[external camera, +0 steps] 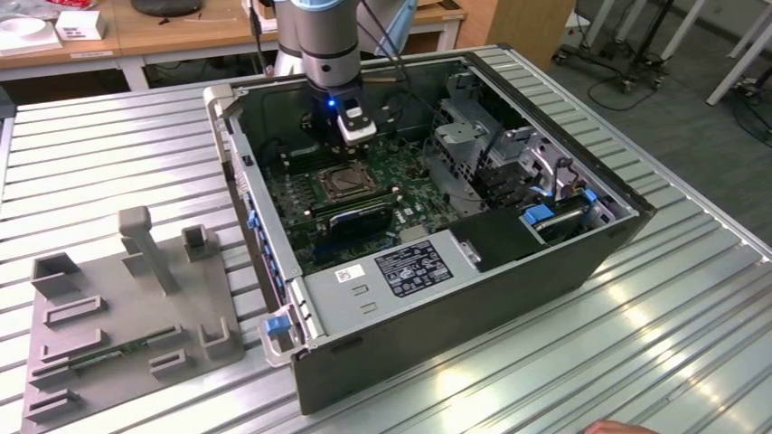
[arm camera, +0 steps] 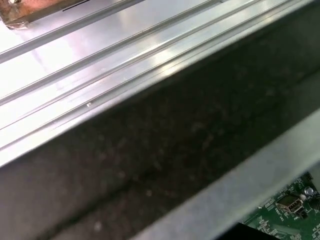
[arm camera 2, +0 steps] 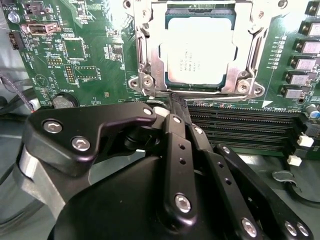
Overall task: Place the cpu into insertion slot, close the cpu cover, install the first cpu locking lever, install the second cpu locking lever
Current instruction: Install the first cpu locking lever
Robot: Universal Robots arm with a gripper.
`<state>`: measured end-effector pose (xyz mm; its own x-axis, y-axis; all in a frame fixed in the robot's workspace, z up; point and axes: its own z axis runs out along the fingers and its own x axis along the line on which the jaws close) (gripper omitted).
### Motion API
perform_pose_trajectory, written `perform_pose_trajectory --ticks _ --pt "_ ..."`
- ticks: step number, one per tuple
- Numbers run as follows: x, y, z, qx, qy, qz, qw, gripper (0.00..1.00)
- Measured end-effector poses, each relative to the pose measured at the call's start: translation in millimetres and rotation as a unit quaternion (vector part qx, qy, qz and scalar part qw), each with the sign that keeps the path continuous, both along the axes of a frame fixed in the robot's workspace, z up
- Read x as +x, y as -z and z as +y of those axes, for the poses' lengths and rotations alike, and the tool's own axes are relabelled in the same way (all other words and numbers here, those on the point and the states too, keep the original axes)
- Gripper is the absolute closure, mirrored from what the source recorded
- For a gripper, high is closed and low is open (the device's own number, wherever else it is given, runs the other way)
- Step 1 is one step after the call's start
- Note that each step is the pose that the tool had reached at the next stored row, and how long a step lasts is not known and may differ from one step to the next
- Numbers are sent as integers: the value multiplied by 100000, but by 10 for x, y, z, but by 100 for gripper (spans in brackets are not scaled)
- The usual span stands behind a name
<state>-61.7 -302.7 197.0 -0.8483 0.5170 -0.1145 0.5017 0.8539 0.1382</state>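
Currently finds the gripper [external camera: 342, 143] down inside the open computer case [external camera: 627, 217] on the end of the grey arm [external camera: 316, 45], sitting just at 12 o'clock of the insertion slot [external camera: 343, 184] in the exterior view. Reads as clenched in the second wrist view: black fingers [arm camera 2: 175, 150] drawn together, grasping nothing, tips close to the near edge of the cpu cover [arm camera 2: 149, 60] without clear contact. Shows the cpu [arm camera 2: 200, 47] already seated flat in the slot, silvery top facing up, framed through the cut-out of the cover lying down over the chip's edges. Puts the green motherboard [arm camera 2: 85, 55] all round the socket, with long black memory slots [arm camera 2: 240, 125] running just beside the cover and next to the gripper's tips. Places, in the exterior view, the perforated drive cage [external camera: 465, 145] at 3 o'clock of the slot, the boxy power supply [external camera: 404, 269] at 6 o'clock of it, and a grey fixture tray [external camera: 121, 316] well apart at 9 o'clock of the case on the slatted metal table [external camera: 675, 344]. Catches, in the first wrist view, bright table slats, the dark case wall [arm camera: 150, 165] and a corner of green board.
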Motion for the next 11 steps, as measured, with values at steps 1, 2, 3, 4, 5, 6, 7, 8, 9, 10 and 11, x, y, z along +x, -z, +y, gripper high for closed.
perform_pose_trajectory --ticks 1,2,3,4,5,6,7,8,9,10,11 --pt "1 -7 1 23 -2 -29 100000 89" --pt "2 -20 1 33 -4 -32 100000 89" --pt "1 -38 0 23 -5 -17 100000 89" --pt "1 -56 0 7 -4 -6 100000 89" --pt "1 -72 0 14 -3 -11 100000 89" --pt "1 -91 0 20 -4 -16 100000 89" --pt "1 -116 0 17 -3 -10 100000 89" --pt "1 -142 0 15 -3 -9 100000 89" --pt "1 -169 0 20 -4 -13 100000 89" --pt "1 -194 0 16 -2 -9 100000 89" --pt "1 -217 0 11 -1 -6 100000 89"
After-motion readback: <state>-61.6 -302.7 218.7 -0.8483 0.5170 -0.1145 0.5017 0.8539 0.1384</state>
